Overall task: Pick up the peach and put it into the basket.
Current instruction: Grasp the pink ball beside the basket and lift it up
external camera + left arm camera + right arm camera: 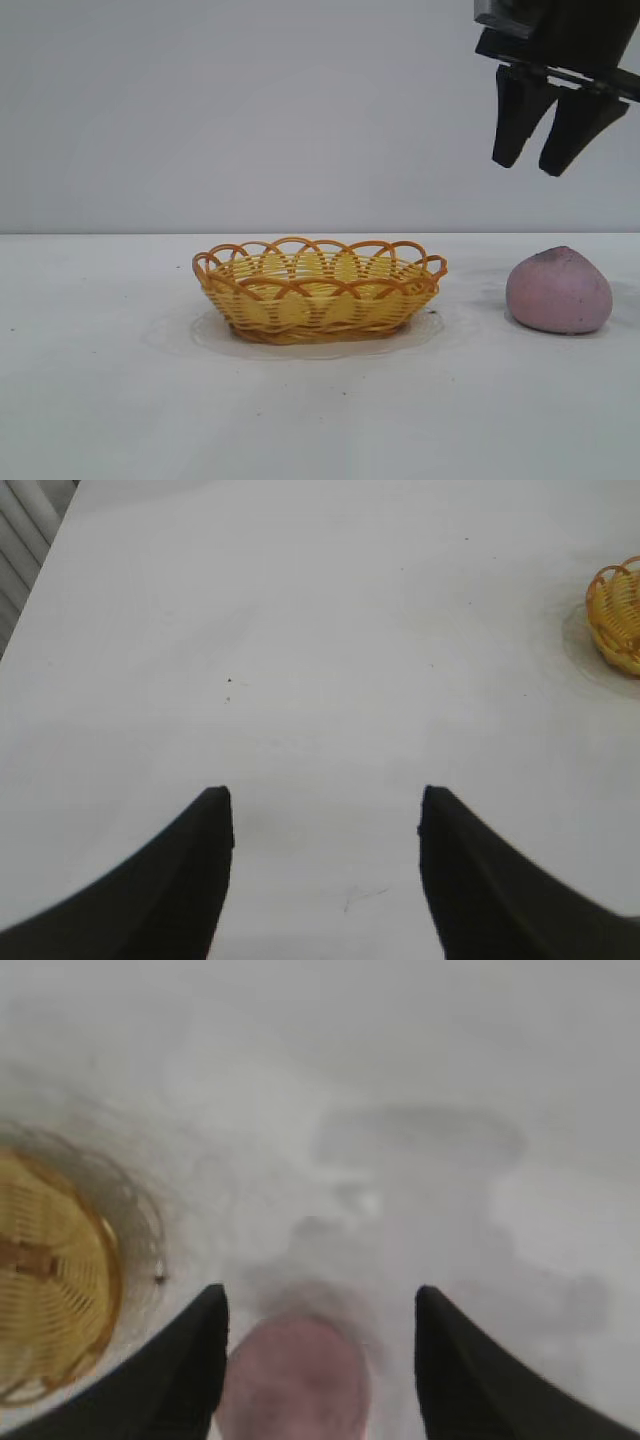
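Currently the right gripper (548, 163) hangs high above the table (100, 400), fingers apart, nothing held, just up and at about 11 o'clock from the peach (558, 291). Peach sits on the table at 3 o'clock of the basket (318, 290), apart from it. Left gripper (325, 815) hovers over bare table, fingers spread, basket edge far off.

The peach (558, 291) lies on the table (100, 400) right of the basket (318, 290); right end effector (545, 160) above.
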You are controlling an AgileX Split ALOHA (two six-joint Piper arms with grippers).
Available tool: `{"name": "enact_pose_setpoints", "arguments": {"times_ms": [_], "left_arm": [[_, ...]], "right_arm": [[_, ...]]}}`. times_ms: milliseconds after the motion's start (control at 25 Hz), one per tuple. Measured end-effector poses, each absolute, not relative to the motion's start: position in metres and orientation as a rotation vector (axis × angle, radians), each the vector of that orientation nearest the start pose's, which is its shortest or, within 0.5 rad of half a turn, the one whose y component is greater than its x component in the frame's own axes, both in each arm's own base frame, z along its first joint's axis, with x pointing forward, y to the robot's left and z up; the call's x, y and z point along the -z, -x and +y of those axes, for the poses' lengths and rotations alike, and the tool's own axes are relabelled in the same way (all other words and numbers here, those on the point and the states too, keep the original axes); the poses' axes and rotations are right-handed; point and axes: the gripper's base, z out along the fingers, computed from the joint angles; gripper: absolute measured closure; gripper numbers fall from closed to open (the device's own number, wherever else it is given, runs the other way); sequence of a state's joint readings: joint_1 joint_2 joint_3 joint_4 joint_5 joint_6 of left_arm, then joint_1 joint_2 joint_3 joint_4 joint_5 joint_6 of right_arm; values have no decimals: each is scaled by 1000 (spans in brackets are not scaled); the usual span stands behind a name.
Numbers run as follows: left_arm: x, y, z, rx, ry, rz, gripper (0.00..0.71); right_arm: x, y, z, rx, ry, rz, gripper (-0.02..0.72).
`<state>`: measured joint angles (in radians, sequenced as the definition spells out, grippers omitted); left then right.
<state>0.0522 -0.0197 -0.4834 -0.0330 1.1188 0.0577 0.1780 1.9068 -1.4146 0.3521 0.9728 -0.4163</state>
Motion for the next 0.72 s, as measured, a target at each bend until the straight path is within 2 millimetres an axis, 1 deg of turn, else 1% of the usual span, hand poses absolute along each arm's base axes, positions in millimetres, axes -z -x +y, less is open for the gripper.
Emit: {"name": "enact_pose_setpoints", "arguments": {"times_ms": [80, 240, 360, 560, 640, 720], "left_arm": [[-268, 8, -3, -26, -9, 2099, 347], [-268, 8, -3, -28, -11, 2099, 347], [-268, 8, -3, -26, -11, 2099, 347], [-268, 8, -3, -26, -11, 2099, 347], [-268, 8, -3, -26, -11, 2099, 347], [-268, 8, -3, -26, -11, 2099, 347]], "right_arm": [[-213, -373, 94, -436, 607, 2869, 345], [-211, -365, 94, -443, 556, 2974, 345], [-210, -360, 99, -392, 543, 3032, 345], [-206, -354, 112, -300, 501, 3081, 345], [-201, -353, 117, -286, 483, 3103, 345], [-189, -354, 120, -272, 477, 3139, 345]]}}
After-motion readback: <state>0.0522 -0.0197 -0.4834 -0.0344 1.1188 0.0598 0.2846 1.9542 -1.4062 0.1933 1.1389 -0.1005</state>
